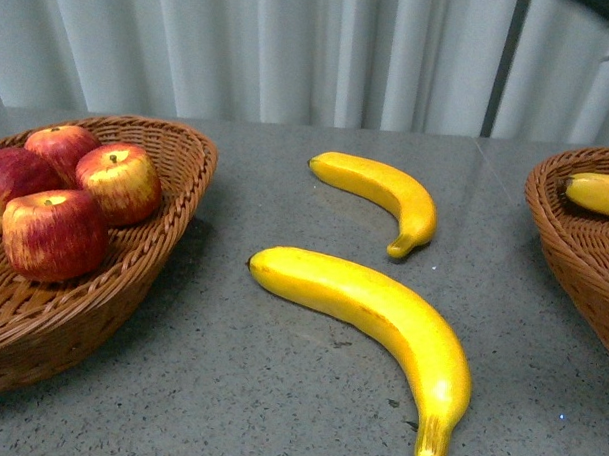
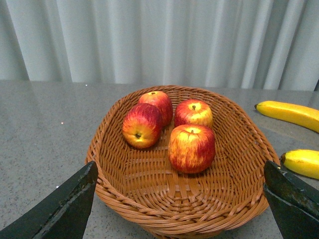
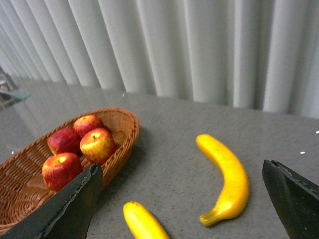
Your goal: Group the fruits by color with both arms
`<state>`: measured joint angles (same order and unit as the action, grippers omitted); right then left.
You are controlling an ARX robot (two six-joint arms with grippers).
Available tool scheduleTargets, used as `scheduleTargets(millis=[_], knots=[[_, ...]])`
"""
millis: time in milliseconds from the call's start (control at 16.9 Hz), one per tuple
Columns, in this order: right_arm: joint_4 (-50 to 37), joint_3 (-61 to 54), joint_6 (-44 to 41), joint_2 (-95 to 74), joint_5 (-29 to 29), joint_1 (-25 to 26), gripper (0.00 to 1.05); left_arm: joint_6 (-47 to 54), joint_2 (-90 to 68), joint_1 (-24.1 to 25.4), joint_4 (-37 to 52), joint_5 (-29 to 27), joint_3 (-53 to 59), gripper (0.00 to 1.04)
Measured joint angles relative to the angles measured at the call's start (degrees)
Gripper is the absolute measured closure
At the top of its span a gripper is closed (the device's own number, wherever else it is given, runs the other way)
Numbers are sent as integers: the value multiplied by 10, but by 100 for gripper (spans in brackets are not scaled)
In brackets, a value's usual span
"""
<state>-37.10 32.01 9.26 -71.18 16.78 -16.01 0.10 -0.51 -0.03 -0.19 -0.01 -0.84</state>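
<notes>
My gripper (image 3: 180, 168): jaws stand wide apart.
Basket (image 3: 130, 130): wicker, holding four red apples (image 3: 97, 144).
Whole banana (image 3: 227, 174): lying well apart from the basket.
Second banana (image 3: 142, 221): nearer the basket, cut off by the frame edge.

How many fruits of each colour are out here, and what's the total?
Red apples: 4, all in the left basket
Yellow bananas: 3, two on the table, one in the right basket
Total: 7 fruits
</notes>
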Motion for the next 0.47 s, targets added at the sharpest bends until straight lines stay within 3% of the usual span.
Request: scheduleTargets(millis=[237,475], knots=[[96,199,-48,-196,-53,-78,7,0,0,0,0,0,0,7],[228,235,-146,-256,-63,-105,7,0,0,0,0,0,0,7]])
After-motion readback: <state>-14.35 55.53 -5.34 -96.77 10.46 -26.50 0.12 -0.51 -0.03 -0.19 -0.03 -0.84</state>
